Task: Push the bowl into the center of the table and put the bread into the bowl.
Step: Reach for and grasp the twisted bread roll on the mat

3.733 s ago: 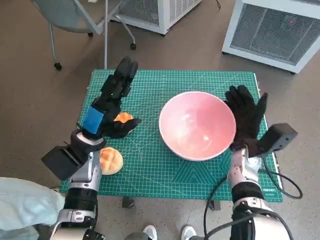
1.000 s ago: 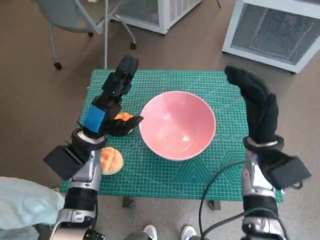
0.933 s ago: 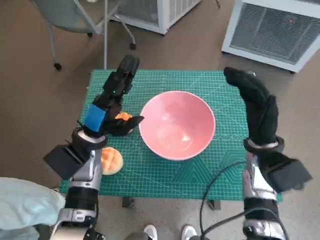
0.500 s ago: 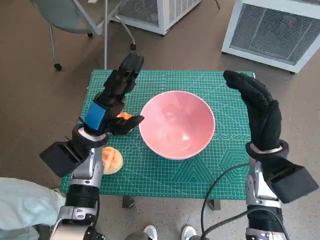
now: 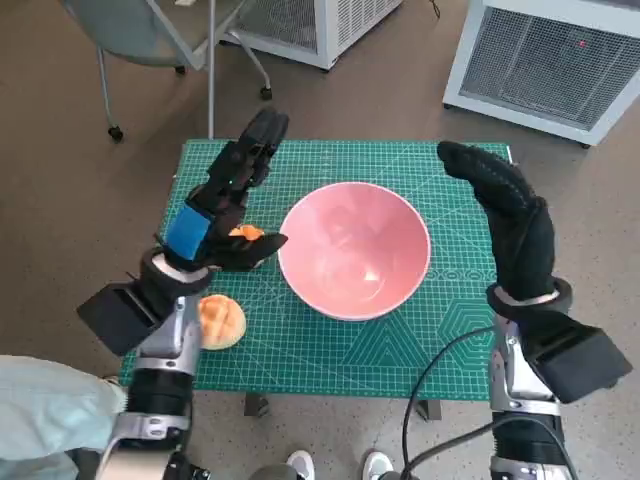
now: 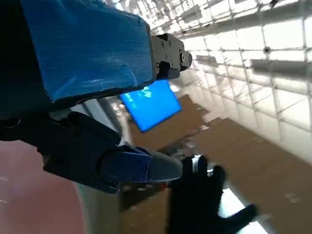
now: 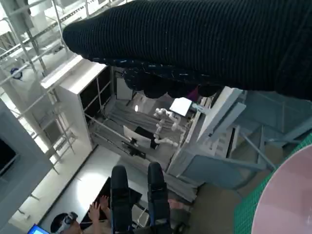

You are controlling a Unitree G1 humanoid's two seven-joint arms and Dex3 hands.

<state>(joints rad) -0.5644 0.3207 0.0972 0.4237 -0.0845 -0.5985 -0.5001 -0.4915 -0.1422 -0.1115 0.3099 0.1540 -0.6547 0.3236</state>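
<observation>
Pink bowl [image 5: 354, 249] sits mid-table [image 5: 450, 340], so the push looks done. Right hand [image 5: 505, 205] raised clear, fingers spread, holding nothing. Left hand [image 5: 222, 200] spread, empty, poised above an orange piece [image 5: 244, 234]; bread [image 5: 221, 320] near table's left front corner.

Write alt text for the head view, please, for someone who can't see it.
A pink bowl sits mid-table on a green cutting mat, flanked by the raised left hand and right hand, neither holding anything. A bread roll lies near the mat's left edge.
</observation>
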